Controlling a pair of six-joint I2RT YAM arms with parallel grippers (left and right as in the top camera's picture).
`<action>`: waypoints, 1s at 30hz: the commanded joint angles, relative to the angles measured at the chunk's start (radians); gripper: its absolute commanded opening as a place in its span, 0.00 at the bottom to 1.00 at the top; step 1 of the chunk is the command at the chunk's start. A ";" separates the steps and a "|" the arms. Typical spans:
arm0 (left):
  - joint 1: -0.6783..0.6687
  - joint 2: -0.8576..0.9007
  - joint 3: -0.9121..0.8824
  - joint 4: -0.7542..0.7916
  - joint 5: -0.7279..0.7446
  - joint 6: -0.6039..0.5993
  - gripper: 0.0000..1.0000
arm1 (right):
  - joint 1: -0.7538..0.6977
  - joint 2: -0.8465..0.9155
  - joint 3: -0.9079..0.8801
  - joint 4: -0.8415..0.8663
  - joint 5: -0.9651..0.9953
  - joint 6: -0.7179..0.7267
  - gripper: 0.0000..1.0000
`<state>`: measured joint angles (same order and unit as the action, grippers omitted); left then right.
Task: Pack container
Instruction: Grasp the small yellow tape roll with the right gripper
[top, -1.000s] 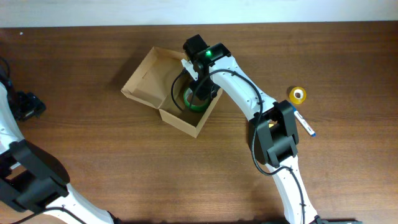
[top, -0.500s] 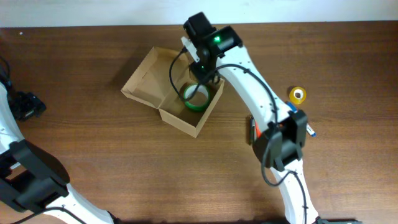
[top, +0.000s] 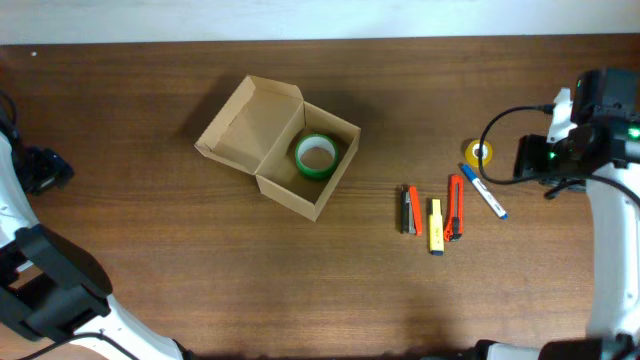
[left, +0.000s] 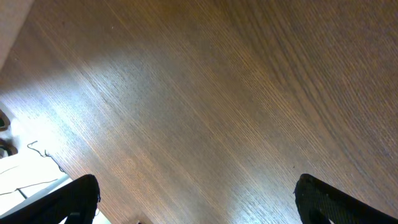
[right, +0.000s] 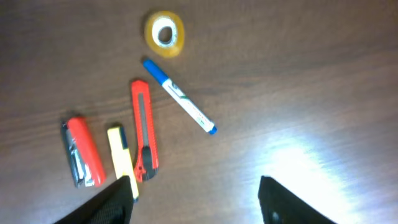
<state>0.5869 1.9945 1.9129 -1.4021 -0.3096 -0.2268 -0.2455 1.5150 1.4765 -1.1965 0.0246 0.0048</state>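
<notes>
Tan cardboard container (top: 245, 125) left of centre on table (top: 150, 260), lid open, green tape roll (top: 317, 156) inside, yellow tape roll (right: 165, 32), blue pen (right: 179, 96), orange cutter (right: 143, 127) well right, left hand (left: 199, 202) spread apart, right hand (right: 198, 202) spread apart, both holding nothing.

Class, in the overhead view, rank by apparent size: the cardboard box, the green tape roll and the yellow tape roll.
1. cardboard box
2. green tape roll
3. yellow tape roll
</notes>
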 joint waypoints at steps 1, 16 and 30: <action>0.005 -0.026 -0.005 0.000 0.004 0.012 1.00 | -0.010 0.097 -0.046 0.050 -0.040 0.019 0.69; 0.005 -0.026 -0.005 0.000 0.004 0.012 1.00 | -0.013 0.699 0.403 0.121 -0.066 0.003 0.78; 0.005 -0.026 -0.005 0.000 0.004 0.012 1.00 | -0.023 0.778 0.403 0.159 -0.065 0.011 0.78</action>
<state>0.5869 1.9945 1.9129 -1.4017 -0.3096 -0.2268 -0.2558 2.2826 1.8610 -1.0389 -0.0467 0.0147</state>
